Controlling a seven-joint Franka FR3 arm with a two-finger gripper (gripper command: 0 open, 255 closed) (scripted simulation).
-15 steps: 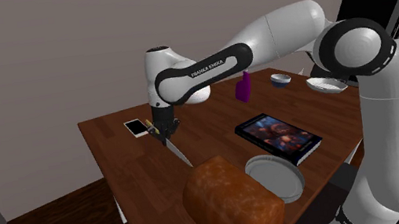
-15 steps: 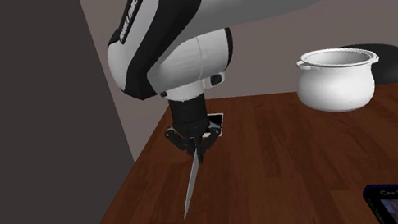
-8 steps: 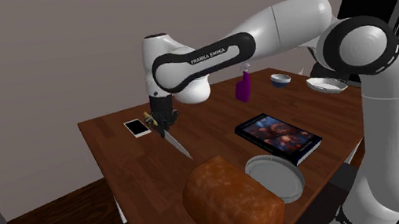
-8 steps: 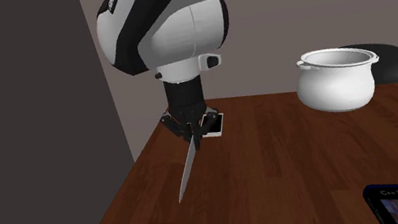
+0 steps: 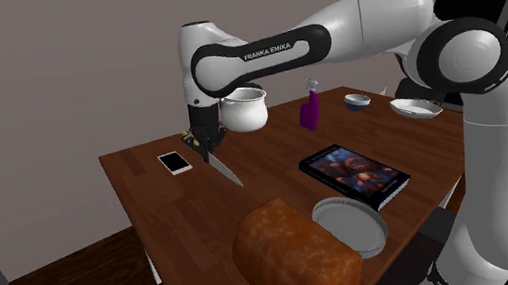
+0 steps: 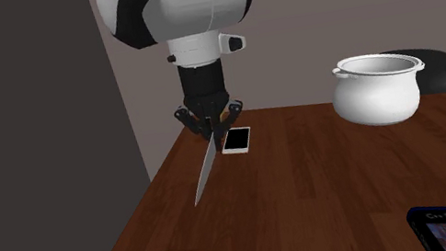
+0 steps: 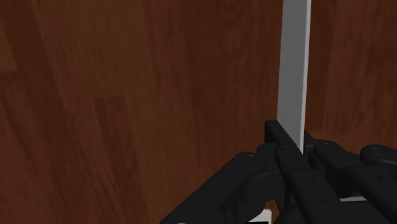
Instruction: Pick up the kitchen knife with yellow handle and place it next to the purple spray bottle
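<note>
The knife hangs in the air over the brown wooden table, its grey blade slanting down and its yellowish handle end poking out behind the fingers. My gripper is shut on the knife's handle, above the table near its far corner; in the second exterior view the gripper is just above a white phone. From the wrist, the blade runs straight out from between my clasped fingers over bare wood. The purple spray bottle stands farther along the table's back, to the shoulder view's right.
A white phone lies under and beside the gripper. A white pot stands at the back edge. A dark book, a brown loaf, a grey plate and small bowls occupy the nearer and right parts.
The arm has risen and carried the knife upward, off the table. The blade tip now hangs clear of the wood, and the white pot behind the arm has come into sight.
</note>
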